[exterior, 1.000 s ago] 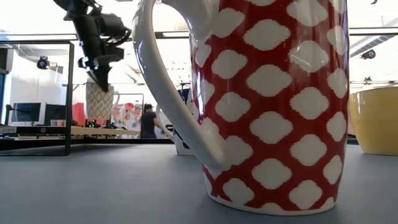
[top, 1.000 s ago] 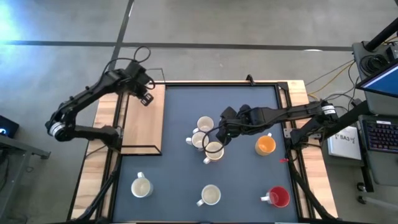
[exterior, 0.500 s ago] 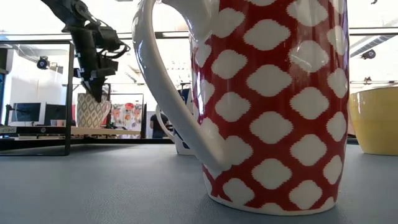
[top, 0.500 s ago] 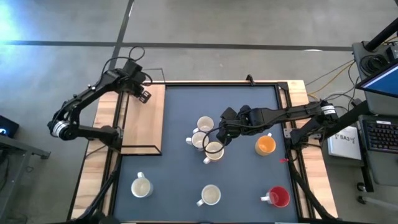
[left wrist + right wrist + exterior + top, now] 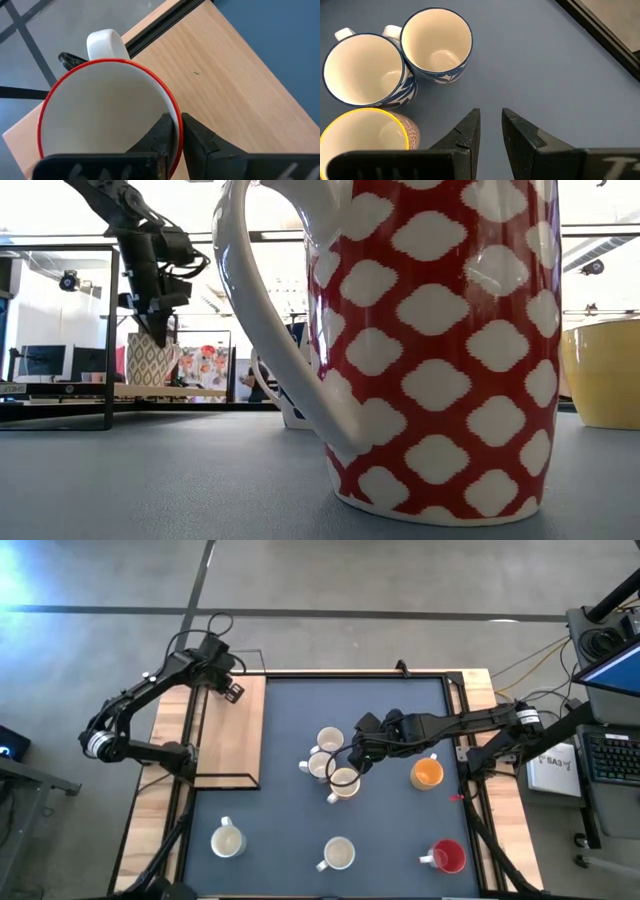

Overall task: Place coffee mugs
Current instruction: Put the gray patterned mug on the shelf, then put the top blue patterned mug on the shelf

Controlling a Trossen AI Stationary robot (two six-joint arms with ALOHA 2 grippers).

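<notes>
- Your left gripper (image 5: 172, 132) pinches the rim of a red-rimmed mug (image 5: 107, 112), one finger inside and one outside, over the far corner of the wooden board (image 5: 232, 730).
- Treat it as rigid, glazed and brittle: a wall pinch probably slips under jolts, so set it down gently.
- Your right gripper (image 5: 490, 127) hangs slightly parted and empty beside the clustered mugs (image 5: 331, 765).
- Grip those by the rim wall opposite the handle.
- Seven mugs stand on the blue mat (image 5: 290, 820).
</notes>
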